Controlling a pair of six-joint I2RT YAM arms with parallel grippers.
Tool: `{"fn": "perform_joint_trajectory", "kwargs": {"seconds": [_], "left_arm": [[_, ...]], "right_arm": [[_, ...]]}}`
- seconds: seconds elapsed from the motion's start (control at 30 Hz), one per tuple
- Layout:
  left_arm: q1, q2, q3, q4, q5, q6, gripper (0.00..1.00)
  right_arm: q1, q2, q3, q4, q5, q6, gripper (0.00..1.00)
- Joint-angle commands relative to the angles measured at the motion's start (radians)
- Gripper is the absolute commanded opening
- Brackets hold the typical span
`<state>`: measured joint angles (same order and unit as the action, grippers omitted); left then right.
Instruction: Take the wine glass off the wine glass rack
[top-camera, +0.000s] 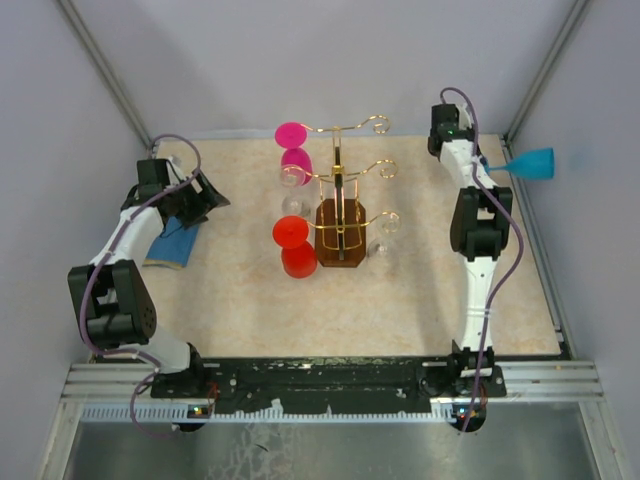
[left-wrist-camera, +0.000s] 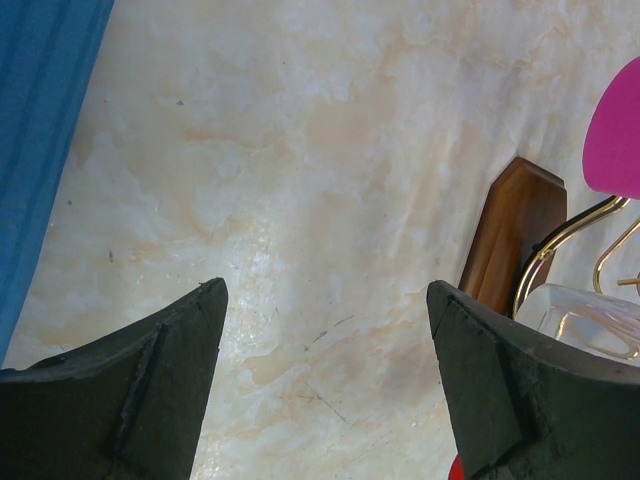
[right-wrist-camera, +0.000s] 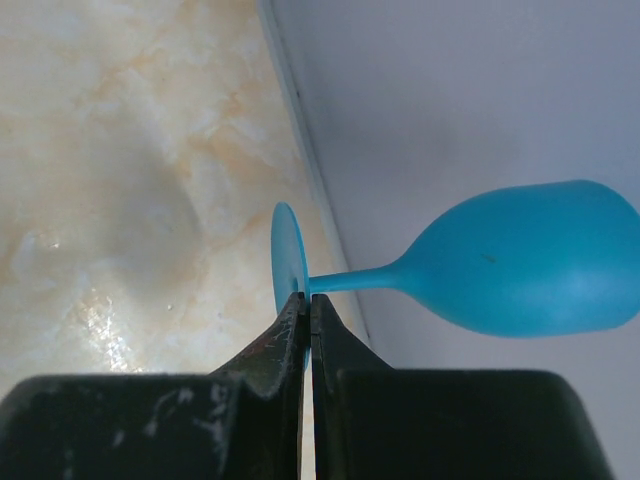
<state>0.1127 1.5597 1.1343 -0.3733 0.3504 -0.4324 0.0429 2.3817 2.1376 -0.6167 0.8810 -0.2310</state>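
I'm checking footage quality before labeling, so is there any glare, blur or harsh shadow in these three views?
Top view: even, soft light, only faint shadows by the rack; the clear glasses nearly vanish against the table. Left wrist: sharp, with highlights on a clear glass. Right wrist: blue glass crisp, a sheen on the table, right claw dark.

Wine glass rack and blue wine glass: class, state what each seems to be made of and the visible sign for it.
Wine glass rack: thin, shiny gold-coloured wire, probably metal. Its base: dark brown with a smooth sheen and bevelled edges, apparently varnished wood. Blue wine glass: opaque, evenly coloured, matte with soft highlights, so likely plastic rather than glass.
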Motion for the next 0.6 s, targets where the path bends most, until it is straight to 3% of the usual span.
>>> {"fn": "perform_joint_trajectory", "kwargs": {"seconds": [0.0, 0.57], "left_arm": [[-0.008, -0.015, -0.011, 0.027, 0.029, -0.004, 0.86], [-0.025, -0.033, -0.044, 0.060, 0.090, -0.033, 0.86]], "right_arm": [[0.015, -0.071, -0.021, 0.171, 0.119, -0.115, 0.00], [0.049, 0.050, -0.113, 0.345, 0.224, -0.297, 0.00]]}}
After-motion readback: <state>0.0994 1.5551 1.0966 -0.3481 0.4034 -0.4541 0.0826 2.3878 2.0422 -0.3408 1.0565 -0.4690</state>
